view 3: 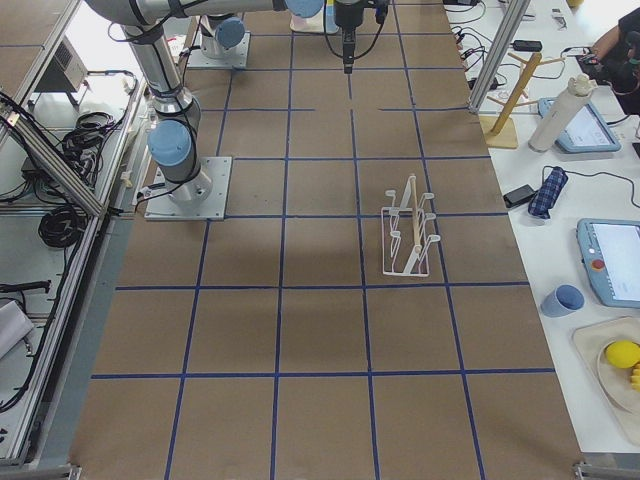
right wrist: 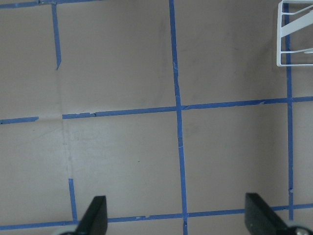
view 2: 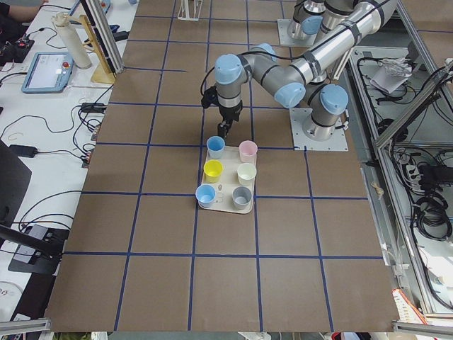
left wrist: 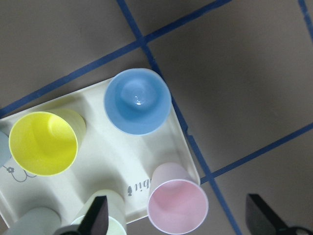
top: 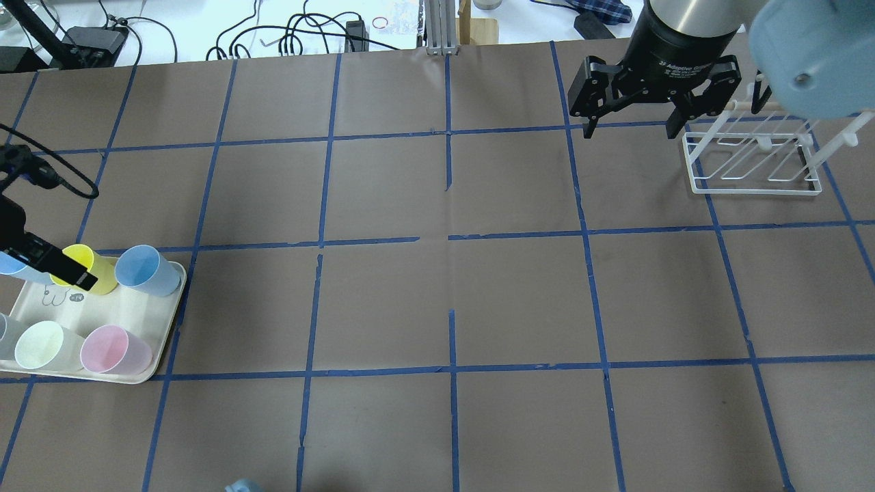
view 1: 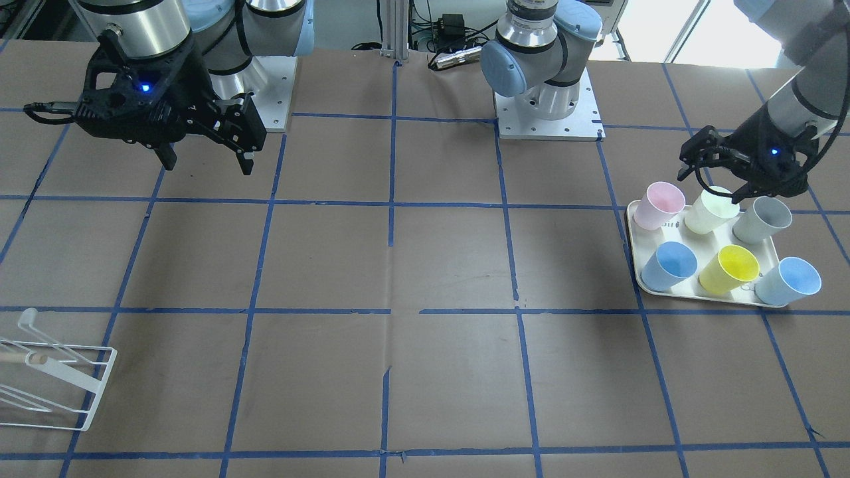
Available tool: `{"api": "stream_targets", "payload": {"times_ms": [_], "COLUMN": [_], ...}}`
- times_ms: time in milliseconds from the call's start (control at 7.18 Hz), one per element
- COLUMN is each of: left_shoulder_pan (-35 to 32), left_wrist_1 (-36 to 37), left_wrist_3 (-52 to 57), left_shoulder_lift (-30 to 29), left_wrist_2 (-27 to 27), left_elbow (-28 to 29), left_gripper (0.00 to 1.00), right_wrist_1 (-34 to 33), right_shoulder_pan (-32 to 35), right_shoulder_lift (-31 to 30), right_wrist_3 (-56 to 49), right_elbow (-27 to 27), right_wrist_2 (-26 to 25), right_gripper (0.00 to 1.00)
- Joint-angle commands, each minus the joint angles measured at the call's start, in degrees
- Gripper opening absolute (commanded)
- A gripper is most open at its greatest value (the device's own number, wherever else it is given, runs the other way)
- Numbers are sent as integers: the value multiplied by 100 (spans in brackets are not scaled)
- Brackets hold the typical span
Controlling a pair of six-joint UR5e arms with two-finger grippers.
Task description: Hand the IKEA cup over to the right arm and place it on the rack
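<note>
The pale pink IKEA cup (view 1: 659,204) stands upright at a corner of the cream tray (view 1: 637,272); it also shows in the overhead view (top: 113,350) and the left wrist view (left wrist: 177,205). My left gripper (view 1: 718,179) hovers open and empty above the tray. In its wrist view (left wrist: 178,221) the pink cup lies below, between the two fingers. My right gripper (top: 629,119) is open and empty, held above the table beside the white wire rack (top: 752,160). The rack also shows in the front view (view 1: 56,378) and the right wrist view (right wrist: 296,34).
The tray also holds a cream cup (view 1: 712,209), a grey cup (view 1: 762,220), a yellow cup (view 1: 728,269) and two light blue cups (view 1: 669,265) (view 1: 788,281). Brown paper with blue tape lines covers the table (view 1: 425,265) between tray and rack.
</note>
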Motion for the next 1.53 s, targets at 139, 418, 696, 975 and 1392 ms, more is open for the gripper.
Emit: {"api": "stream_targets", "payload": {"times_ms": [139,418,696,975,1392], "left_shoulder_pan": [377,394,560,632,632], "left_wrist_1": [1143,1143,1222,1222,1213], "left_wrist_3": [706,1013,1040,1005,978], "left_shoulder_lift": [-135,-328,-398,-504,-583], "left_wrist_2": [-14,-15,3,3,12], "left_elbow": [-911,-903,-911,-929,-938], "left_gripper": [100,100,99,82,33], "right_wrist_1": [0,0,0,0,0], "right_shoulder_pan": [7,-1,-1,7,7], "right_shoulder_lift": [0,0,0,0,0], "right_wrist_3": [0,0,0,0,0], "right_elbow": [0,0,0,0,0], "right_wrist_2": [0,0,-9,-9,-9], "right_gripper": [100,100,100,100,100]}}
